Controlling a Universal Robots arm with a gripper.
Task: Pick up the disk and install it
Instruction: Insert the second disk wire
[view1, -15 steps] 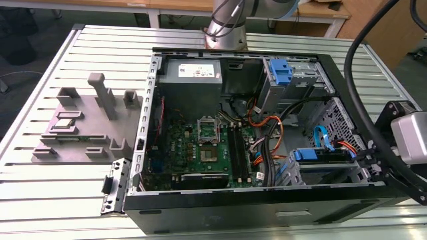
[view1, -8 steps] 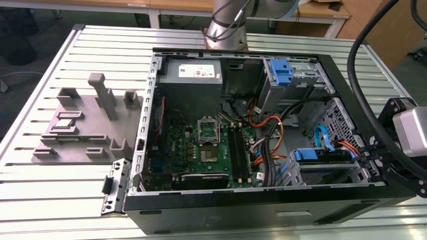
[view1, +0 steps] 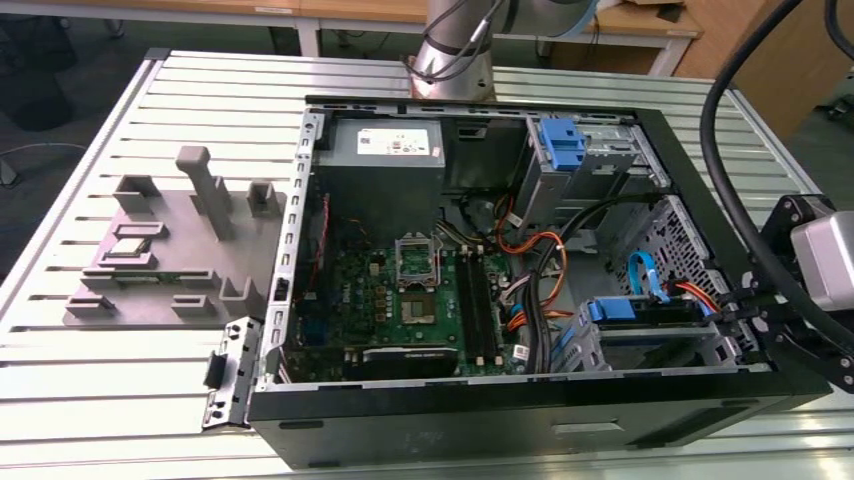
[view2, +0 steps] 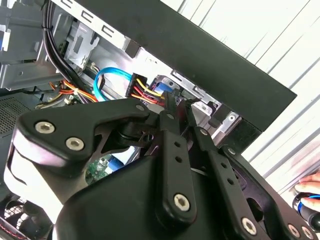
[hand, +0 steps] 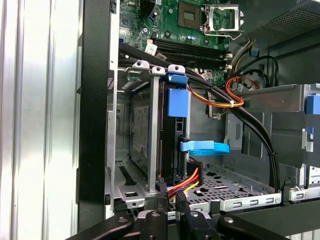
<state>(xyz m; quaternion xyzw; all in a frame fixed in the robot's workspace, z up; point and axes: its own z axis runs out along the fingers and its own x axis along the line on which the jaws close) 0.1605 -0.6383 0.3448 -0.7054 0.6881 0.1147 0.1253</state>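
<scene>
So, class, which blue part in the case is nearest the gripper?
The blue-framed disk low on the exterior view's right, beside the gripper; the upright blue bracket stands farther off.

Around the open black computer case (view1: 527, 425) the slatted metal surface (view1: 94, 400) lies bare along the near edge, and on the exterior view's left a grey moulded fixture block (view1: 174, 250) takes up room. Inside the case, the metal drive cage (view1: 667, 345) sits in the corner nearest the black gripper (hand: 170, 197). In the first wrist view the fingers (hand: 161, 200) stand close together just in front of that cage, beside a red-and-yellow wire bundle (hand: 185, 182). Thick black cables (hand: 260, 135) and orange cables (hand: 232, 92) cross the space beside the cage, and a flat blue data cable (hand: 205, 147) juts out there. The case's black side wall (hand: 95, 100) closes the cage's other side.
</scene>
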